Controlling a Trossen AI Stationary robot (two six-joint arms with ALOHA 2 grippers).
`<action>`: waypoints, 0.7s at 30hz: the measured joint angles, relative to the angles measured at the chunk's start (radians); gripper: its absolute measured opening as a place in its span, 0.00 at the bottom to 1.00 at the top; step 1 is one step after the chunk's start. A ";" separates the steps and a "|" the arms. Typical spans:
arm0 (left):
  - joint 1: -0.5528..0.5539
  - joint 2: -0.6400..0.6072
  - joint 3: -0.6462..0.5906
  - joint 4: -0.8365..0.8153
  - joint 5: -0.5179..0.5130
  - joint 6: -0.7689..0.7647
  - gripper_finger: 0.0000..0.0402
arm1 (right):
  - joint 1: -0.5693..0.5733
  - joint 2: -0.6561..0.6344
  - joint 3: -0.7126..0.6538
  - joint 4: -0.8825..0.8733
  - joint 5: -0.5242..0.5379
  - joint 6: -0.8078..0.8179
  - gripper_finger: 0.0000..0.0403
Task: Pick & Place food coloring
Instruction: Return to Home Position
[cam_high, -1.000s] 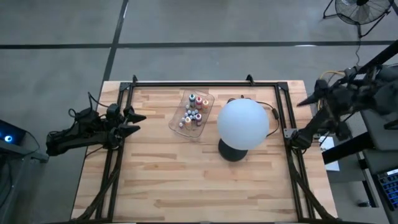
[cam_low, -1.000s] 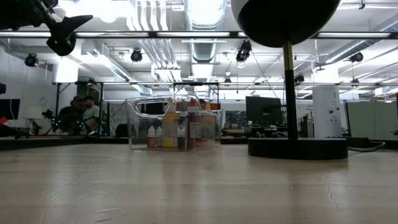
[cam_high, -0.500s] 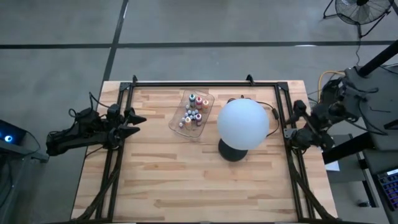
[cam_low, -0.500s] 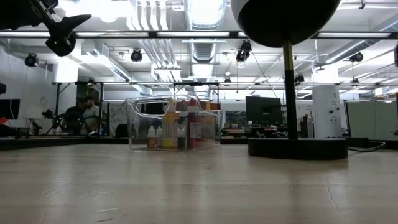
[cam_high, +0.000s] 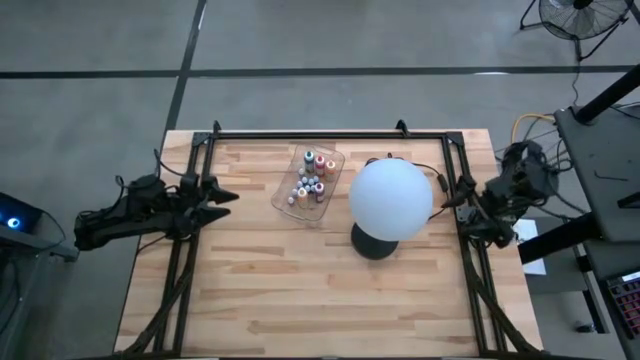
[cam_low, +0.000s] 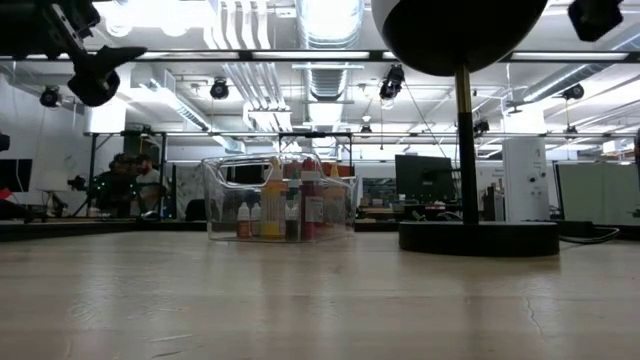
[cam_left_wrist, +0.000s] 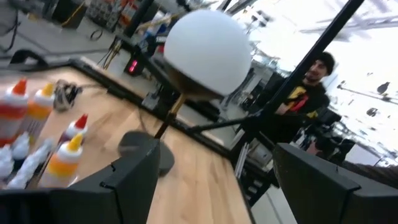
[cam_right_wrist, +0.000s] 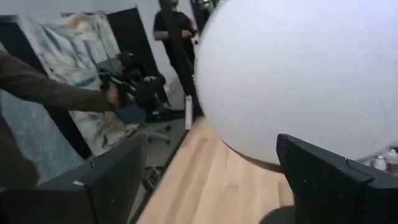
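The food coloring bottles (cam_high: 310, 181) stand packed upright in a clear plastic tray (cam_high: 285, 200) at the table's far middle. In the low view the bottles (cam_low: 285, 210) show behind the tray wall, and the left wrist view catches a few bottles (cam_left_wrist: 37, 118) with red and orange caps. My left gripper (cam_high: 228, 200) hovers open over the left frame rail and points at the tray; it also shows as left gripper (cam_low: 100, 70) (cam_left_wrist: 211, 168). My right gripper (cam_high: 447, 200) (cam_right_wrist: 208, 155) hangs open at the right rail, facing the white globe.
A big white globe (cam_high: 390, 199) (cam_right_wrist: 298, 74) on a black base (cam_low: 478, 238) stands right of the tray, between it and my right gripper. A black frame (cam_high: 330, 135) rims the table. People (cam_left_wrist: 314, 81) (cam_right_wrist: 174, 25) stand beyond the table, and a sleeve (cam_right_wrist: 37, 81) shows close by.
My right arm has come down at the table's right side, and its gripper now sits at the right rail, facing the globe. My left gripper has dipped slightly. Tray and bottles have stayed put.
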 joint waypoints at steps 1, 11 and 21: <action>0.000 0.000 0.000 -0.015 0.000 -0.001 0.70 | 0.000 -0.027 -0.029 0.017 0.004 -0.014 0.87; 0.000 0.002 0.000 -0.066 -0.003 -0.120 0.70 | -0.003 -0.095 -0.164 0.079 0.095 0.022 0.85; 0.000 0.002 0.000 -0.058 -0.008 -0.043 0.70 | -0.005 -0.094 -0.266 0.038 0.134 0.137 0.87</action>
